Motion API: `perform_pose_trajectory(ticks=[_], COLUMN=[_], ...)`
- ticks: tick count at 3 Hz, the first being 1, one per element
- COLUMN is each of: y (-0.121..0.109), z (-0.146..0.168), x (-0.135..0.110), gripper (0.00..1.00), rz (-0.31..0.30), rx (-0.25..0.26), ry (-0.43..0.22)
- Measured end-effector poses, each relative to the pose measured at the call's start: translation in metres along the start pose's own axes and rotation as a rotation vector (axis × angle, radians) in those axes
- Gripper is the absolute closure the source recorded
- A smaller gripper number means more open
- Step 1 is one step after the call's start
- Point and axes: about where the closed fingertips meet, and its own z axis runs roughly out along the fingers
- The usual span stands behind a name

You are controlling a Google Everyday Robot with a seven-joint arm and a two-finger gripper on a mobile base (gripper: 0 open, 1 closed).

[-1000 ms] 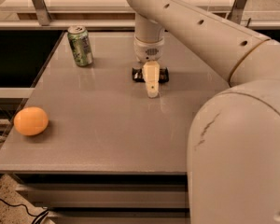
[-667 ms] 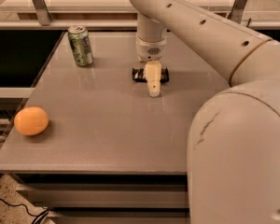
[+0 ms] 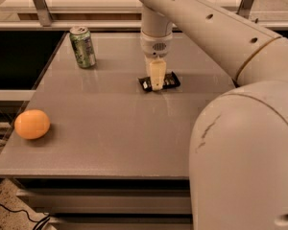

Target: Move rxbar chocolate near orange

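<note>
Over the middle of the table (image 3: 110, 143), the gripper (image 3: 156, 82) points straight down onto the rxbar chocolate (image 3: 171, 80), which lies flat beneath it; whether it grips the bar or is released I cannot tell. The step in hand looks like the pick. Next, the bar needs a firm hold and a lift, then a carry toward the near left edge, where the orange (image 3: 32, 124) sits well apart. The arm (image 3: 216, 28) reaches in from the right, wrist vertical. A green can (image 3: 82, 47) stands at the far left.
</note>
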Motion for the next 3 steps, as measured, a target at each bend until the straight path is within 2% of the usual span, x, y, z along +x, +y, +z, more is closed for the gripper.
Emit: perform_pose_trajectory(ticks=[1, 2, 3], y=[0.0, 0.001, 0.011], z=[-0.007, -0.035, -0.076], x=[0.0, -0.023, -0.058], gripper=[1.0, 1.0, 1.0], rz=[0.0, -0.114, -0.266], rx=[0.0, 0.074, 0.16], ry=[0.0, -0.035, -0.081])
